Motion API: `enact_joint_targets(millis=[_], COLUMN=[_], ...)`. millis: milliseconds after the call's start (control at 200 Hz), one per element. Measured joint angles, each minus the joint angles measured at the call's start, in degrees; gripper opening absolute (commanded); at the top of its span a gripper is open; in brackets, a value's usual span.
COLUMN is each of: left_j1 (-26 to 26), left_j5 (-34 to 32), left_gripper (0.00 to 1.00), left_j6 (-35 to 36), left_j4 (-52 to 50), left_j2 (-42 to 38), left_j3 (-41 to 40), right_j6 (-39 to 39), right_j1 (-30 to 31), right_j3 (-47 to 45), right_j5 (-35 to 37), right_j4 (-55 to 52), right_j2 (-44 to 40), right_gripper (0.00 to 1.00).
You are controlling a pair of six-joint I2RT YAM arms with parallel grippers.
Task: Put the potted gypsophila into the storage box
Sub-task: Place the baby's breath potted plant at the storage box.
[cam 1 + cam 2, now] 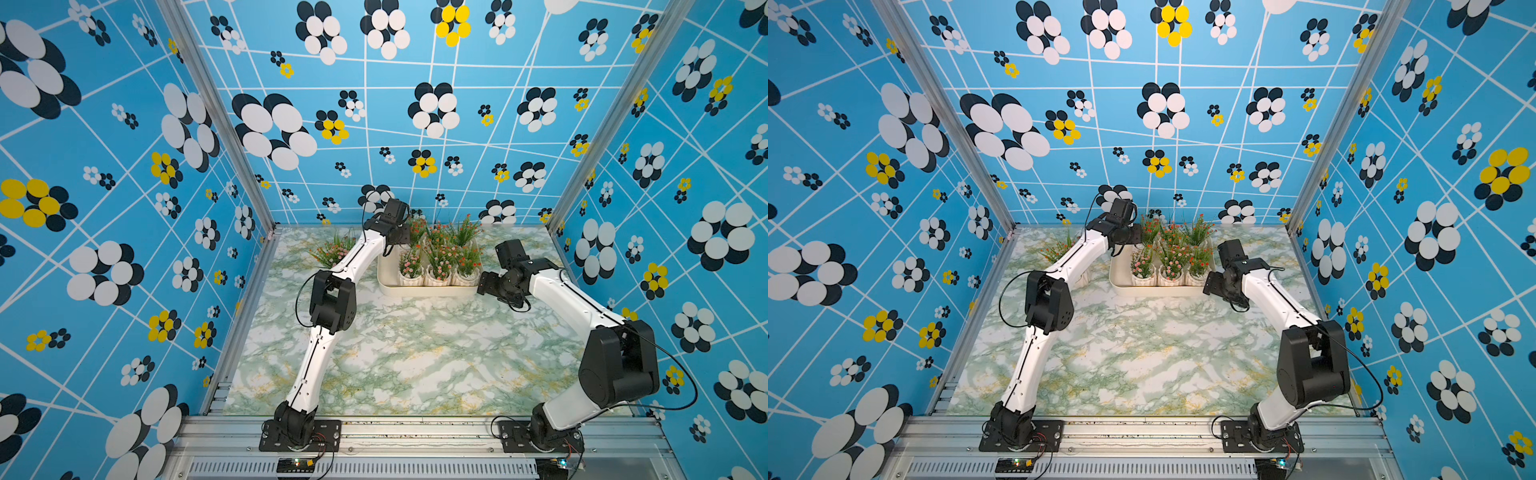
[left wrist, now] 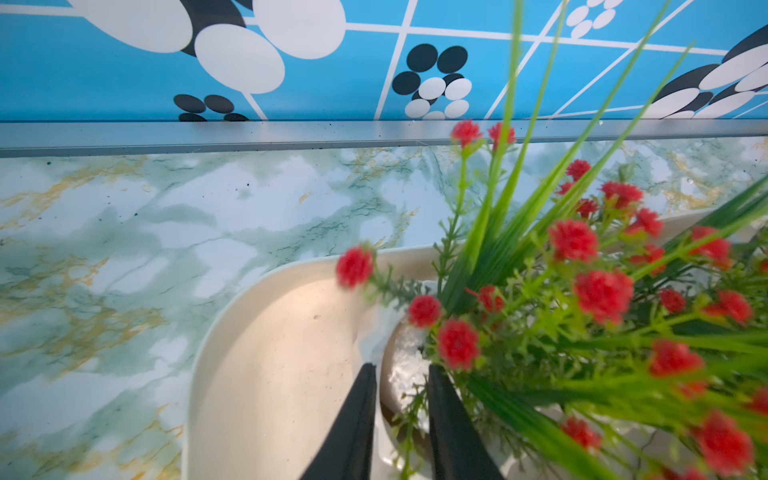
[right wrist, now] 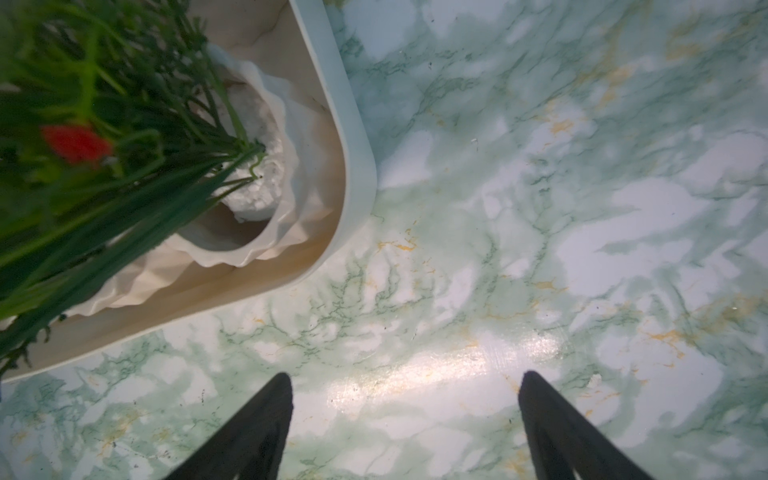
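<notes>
Marble tabletop (image 1: pixel 415 353): my left claw (image 2: pixel 402 368), slightly parted, straddles a pot (image 2: pixel 385 395) rim in the box (image 2: pixel 270 374); right claw (image 3: pixel 405 376) gapes empty.

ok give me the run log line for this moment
left gripper: jaws slightly apart astride rim of red-flowered pot in storage box | right gripper: open, empty, over table | potted plant outside box

The shallow, cream-white rectangular plastic storage box (image 1: pixel 428 292) sat at the far middle of the desk (image 1: pixel 415 353). It held upright white ribbed pots of pink- and red-flowered gypsophila (image 1: pixel 437 277) in two rows. Another potted gypsophila (image 1: pixel 332 251) stood outside, near its left side.
</notes>
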Motion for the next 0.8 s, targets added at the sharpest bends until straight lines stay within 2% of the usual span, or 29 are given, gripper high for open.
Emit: enact_joint_targets(millis=[65,200,265,305,395,545,800], left_j1=[0.0,0.0,0.0,0.0,0.0,0.0,0.28], left_j5=[-0.63,-1.92,-2.19,-2.19,-2.1,-1.95,-1.97], left_gripper=[0.29,0.39,0.42,0.49,0.5,0.62,0.74], left_j6=[0.07,0.63,0.85,0.87,1.14,1.05,0.63], left_j4=[-0.46,0.02,0.35,0.48,1.49,3.89,8.98], left_j2=[-0.07,-3.23,-6.19,-8.26,-12.76,-21.51,-36.11], left_j3=[-0.02,-4.37,-7.45,-9.05,-11.54,-16.48,-31.58], right_j6=[0.0,0.02,0.04,0.04,0.13,0.33,0.92], right_j1=[0.0,0.02,0.0,0.0,0.0,0.0,0.17], right_j3=[0.07,0.31,0.31,0.31,0.31,0.31,1.16], right_j5=[-0.13,-0.28,-0.33,-0.33,-0.37,-0.9,-3.15], right_j4=[-0.02,-0.15,-0.22,-0.22,-0.39,-1.22,-1.77], right_j2=[0.0,-0.02,-0.02,-0.09,-0.46,-1.33,-2.27], right_gripper=[0.88,0.89,0.89,0.91,0.93,0.93,0.83])
